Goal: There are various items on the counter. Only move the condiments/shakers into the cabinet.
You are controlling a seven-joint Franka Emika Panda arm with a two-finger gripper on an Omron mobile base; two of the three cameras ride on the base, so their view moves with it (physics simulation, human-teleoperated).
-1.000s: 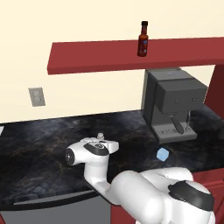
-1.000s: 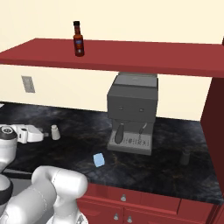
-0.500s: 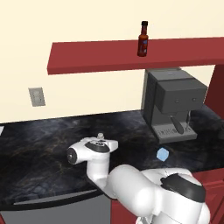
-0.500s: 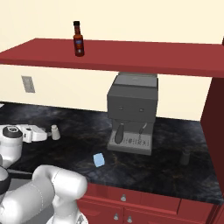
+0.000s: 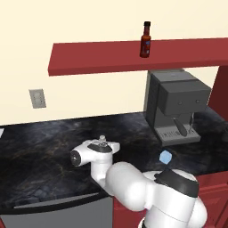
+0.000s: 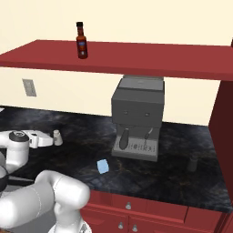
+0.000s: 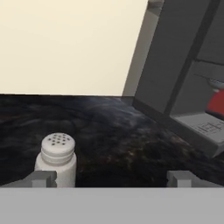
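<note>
My fingers [image 7: 111, 178] stand wide apart and hold nothing, their two grey tips low over the table [image 7: 113, 131]. Just inside my left-hand tip in the hand view stands the whitish-grey shaker [image 7: 56, 158], upright, its holed cap clear to see, its foot cut off at the bottom; I read no writing on it. From the right base view the same shaker [image 6: 57, 137] sits just beyond my hand on the left part of the black table [image 6: 182, 173], and in the left base view only its top [image 5: 103, 139] peeps above my wrist. Nearer the front edge lies the small light-blue block [image 6: 103, 166]. Behind it the grey coffee machine [image 6: 136, 116] stands against the back wall; its front panel bears a row of marks too small to read. The black shaker [image 6: 193, 163] stands near the right end of the table, dim against the dark top and hard to make out. Up on the flat top of the dark red cabinet [image 6: 150, 59] stands the red sauce bottle [image 6: 82, 41], upright; its label is a dark blur. A grey wall plate [image 5: 37, 98] sits on the far wall.
</note>
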